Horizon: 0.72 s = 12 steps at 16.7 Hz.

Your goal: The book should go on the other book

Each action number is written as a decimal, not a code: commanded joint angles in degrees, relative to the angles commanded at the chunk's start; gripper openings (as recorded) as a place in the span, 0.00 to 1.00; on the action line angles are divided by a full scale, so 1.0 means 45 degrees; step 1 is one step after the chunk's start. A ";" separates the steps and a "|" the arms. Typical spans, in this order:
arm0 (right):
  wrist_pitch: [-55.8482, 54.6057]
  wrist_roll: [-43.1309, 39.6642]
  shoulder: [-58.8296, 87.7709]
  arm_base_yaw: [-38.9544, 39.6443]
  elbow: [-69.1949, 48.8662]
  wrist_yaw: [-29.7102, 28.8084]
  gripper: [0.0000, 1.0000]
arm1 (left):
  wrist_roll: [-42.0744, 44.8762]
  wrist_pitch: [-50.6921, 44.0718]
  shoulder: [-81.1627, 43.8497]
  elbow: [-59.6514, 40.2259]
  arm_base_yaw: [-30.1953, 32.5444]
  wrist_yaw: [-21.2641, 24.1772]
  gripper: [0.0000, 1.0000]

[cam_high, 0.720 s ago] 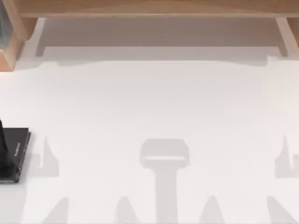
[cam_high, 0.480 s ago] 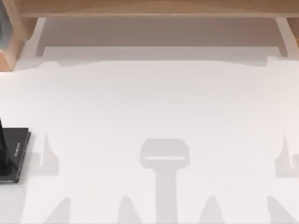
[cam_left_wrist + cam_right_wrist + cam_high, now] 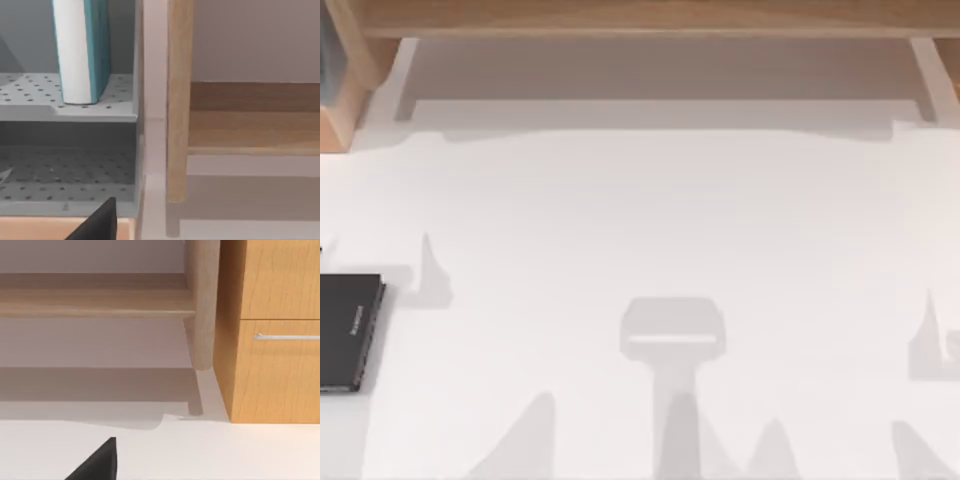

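Left gripper (image 3: 100, 222) — finger state cannot be told.
Teal-blue book (image 3: 82, 50) upright on grey shelf (image 3: 30, 92); black book (image 3: 348, 330) flat (table's left edge).

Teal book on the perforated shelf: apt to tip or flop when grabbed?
The teal book stands upright on the grey perforated shelf with no visible support, so a sideways nudge would probably topple it. Its thick white page block suggests it is stiff, not floppy.

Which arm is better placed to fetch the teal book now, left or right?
Probably left. Its wrist view faces the teal book standing upright on the grey perforated shelf, and the black book lies at the table's left edge.
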<state>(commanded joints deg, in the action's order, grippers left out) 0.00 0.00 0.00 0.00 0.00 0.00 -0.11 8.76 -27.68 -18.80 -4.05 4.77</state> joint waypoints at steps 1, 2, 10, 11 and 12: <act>0.0000 0.0000 0.0000 0.0000 0.0000 0.0000 1.00 | 0.0000 0.0326 -0.1035 -0.0701 -0.0158 0.0177 1.00; 0.0000 0.0000 0.0000 0.0000 0.0000 0.0000 1.00 | 0.0000 0.0663 -0.2104 -0.1425 -0.0323 0.0359 1.00; 0.0000 0.0000 0.0000 0.0000 0.0000 0.0000 1.00 | 0.0012 0.3406 -1.0791 -0.7313 -0.1723 0.1819 1.00; 0.0000 0.0000 0.0000 0.0000 0.0000 0.0000 1.00 | 0.0014 0.3719 -1.1779 -0.7985 -0.1882 0.1985 1.00; 0.0000 0.0000 0.0000 0.0000 0.0000 0.0000 1.00 | 0.0015 0.4019 -1.2725 -0.8627 -0.2033 0.2145 1.00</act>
<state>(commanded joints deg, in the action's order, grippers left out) 0.00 0.00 0.00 0.00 0.00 0.00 -0.04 26.85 -84.94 -57.63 -13.20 14.42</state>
